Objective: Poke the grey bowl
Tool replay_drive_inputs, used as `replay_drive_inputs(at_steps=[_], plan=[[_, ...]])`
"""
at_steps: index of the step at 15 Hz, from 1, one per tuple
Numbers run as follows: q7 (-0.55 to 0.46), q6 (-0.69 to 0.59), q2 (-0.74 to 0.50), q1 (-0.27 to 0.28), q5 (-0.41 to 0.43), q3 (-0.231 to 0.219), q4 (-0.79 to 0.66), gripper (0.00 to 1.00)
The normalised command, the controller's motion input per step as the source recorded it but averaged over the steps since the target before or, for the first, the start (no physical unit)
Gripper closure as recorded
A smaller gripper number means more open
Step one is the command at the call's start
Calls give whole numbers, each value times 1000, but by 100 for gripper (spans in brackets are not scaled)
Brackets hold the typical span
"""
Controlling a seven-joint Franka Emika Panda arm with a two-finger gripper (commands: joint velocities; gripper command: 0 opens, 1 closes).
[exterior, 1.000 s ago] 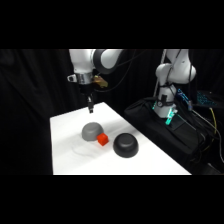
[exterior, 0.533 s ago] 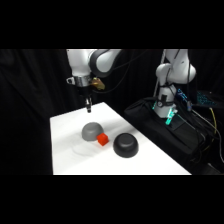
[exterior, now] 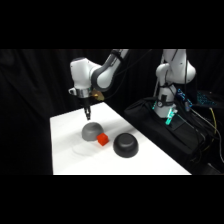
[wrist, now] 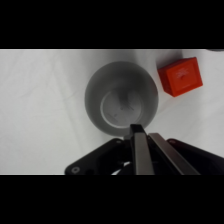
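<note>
Plainly, the main risk is a glancing contact: the grey bowl (wrist: 121, 98) is a smooth upturned dome, so a tip landing off its crown could slide down the slope and shove the bowl sideways into the red cube (wrist: 181, 76), which sits just beside it. In the wrist view the gripper (wrist: 141, 142) rises from the bottom edge with its jaws pressed together into one narrow point, and that point overlaps the bowl's lower edge, not its middle. By my judgement a straight descent from there would meet the flank.

Nearest in the side view, low and centre-right on the white worktop (exterior: 65, 150), lies the black bowl (exterior: 126, 145), well clear of the approach. Next come the cube and the grey bowl, left of centre in the frame. The bowl is matte light grey, with a flat round base ring showing paler at its top and no markings I can make out. Above and slightly behind it the gripper hangs, not touching. Farthest, at upper right, the base of the white arm (exterior: 172, 75) stands over dark equipment.
</note>
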Motion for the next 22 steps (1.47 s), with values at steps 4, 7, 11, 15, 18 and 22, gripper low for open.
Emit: replay_drive_inputs(at_steps=[4,7,11,15,18,22], plan=[[-39,319,135,-56,-6,2,-52,100],[-71,264,77,-78,79,52,-40,100],[-88,245,50,-84,100,74,-31,100],[-94,192,12,-85,107,80,-29,100],[-51,-4,-145,-29,33,31,-59,100],[-51,-302,-372,12,-26,3,-53,74]])
